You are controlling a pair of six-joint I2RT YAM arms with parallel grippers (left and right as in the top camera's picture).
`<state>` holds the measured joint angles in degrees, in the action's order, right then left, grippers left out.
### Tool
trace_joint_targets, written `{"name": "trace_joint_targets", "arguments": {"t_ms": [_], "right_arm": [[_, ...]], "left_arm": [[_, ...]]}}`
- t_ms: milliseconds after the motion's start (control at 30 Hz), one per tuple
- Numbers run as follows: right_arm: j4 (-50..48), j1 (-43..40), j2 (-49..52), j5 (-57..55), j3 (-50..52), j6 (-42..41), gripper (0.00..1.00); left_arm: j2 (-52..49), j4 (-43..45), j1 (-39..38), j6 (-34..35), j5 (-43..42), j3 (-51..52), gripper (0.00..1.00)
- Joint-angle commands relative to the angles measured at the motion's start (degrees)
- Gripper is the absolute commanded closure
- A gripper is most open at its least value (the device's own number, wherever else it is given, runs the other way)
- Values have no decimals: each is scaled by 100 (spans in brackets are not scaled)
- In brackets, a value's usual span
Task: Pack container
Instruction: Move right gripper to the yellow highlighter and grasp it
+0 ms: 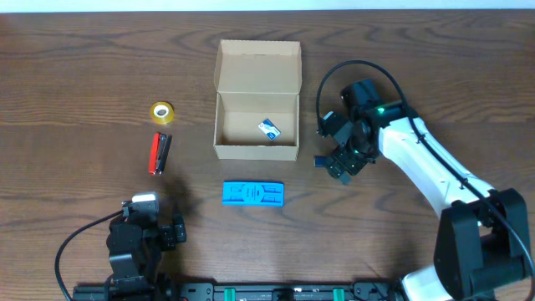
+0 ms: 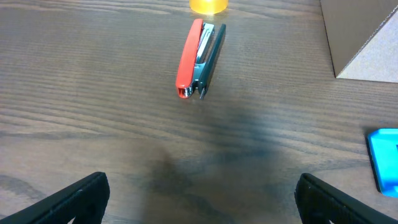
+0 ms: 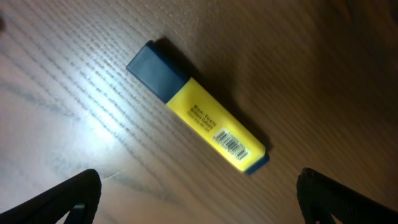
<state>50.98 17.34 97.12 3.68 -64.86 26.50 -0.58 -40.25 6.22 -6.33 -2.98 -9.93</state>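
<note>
The container (image 1: 256, 151) is a tan cardboard box, open, with its flap lid (image 1: 257, 65) standing up at the back. A small blue-and-white item (image 1: 269, 129) lies inside it. My right gripper (image 1: 341, 161) hovers to the right of the box, open, above a yellow highlighter with a blue cap (image 3: 198, 115) that lies on the table. In the right wrist view the open jaws (image 3: 199, 199) hold nothing. My left gripper (image 1: 152, 216) is at the front left, open and empty (image 2: 199, 202). The box corner (image 2: 360, 37) shows in the left wrist view.
A red stapler (image 1: 159, 153) (image 2: 199, 59) and a yellow tape roll (image 1: 162, 111) (image 2: 208, 5) lie left of the box. A blue flat item (image 1: 252, 193) (image 2: 385, 168) lies in front of the box. The table is dark wood.
</note>
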Motion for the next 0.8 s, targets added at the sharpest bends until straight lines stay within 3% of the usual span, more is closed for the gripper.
{"name": "trace_joint_targets", "arguments": {"t_ms": [0, 400, 533, 633, 767], "right_arm": [[-245, -66, 31, 260, 232, 146, 1], [-1025, -66, 507, 243, 568, 146, 2], [-1051, -66, 828, 229, 568, 142, 8], [-1029, -66, 894, 205, 568, 120, 21], [-1010, -66, 890, 85, 566, -59, 48]], "left_arm": [[37, -22, 13, -96, 26, 72, 5], [37, -22, 13, -96, 26, 72, 5], [37, -22, 13, -96, 26, 72, 5], [37, -22, 13, -96, 26, 72, 5], [37, -22, 13, -96, 26, 72, 5]]}}
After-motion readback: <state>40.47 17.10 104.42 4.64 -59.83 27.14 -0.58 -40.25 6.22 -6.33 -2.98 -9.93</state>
